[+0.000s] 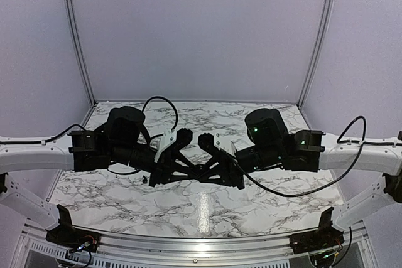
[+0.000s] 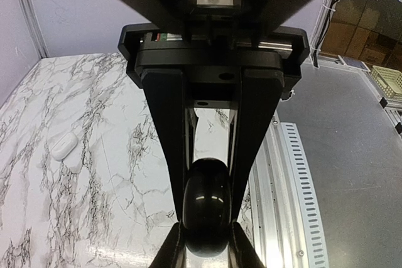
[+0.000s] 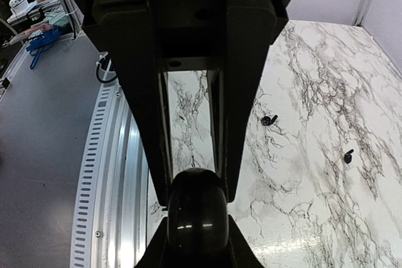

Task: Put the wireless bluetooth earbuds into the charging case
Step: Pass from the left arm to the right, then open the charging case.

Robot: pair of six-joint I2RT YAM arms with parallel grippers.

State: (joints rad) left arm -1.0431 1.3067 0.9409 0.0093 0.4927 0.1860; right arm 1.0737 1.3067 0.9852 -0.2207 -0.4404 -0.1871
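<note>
Above the middle of the counter (image 1: 125, 208), a little toward its near side, the two arms meet head-on and share one load: the black charging case (image 2: 206, 202), a glossy pebble held off the surface. The left fingers (image 2: 174, 174) stand narrow, pinched on its flanks, and the right fingers (image 3: 229, 149) are likewise closed in tight on the same case from the opposite side. From the overhead camera the case itself is hidden under the crossed fingers. No seam or raised lid shows in either wrist view, so the case reads as closed, and the step in hand looks like steadying it between both arms to get the lid open; no earbud is in a socket yet. Two black earbuds lie loose on the marble, one (image 3: 269, 119) nearer the arms and another (image 3: 347, 154) further out, well apart from each other. A white charging case (image 2: 65, 145) rests flat on the counter off to one side; I cannot find the white earbuds. The next move probably calls for one arm to hold firm while the other shifts its hold to the lid, since letting go carelessly would drop a smooth, rounded thing. A slotted metal rail (image 2: 295, 180) runs along the near edge close by, so any set-down belongs further in, where the marble offers broad open room.
</note>
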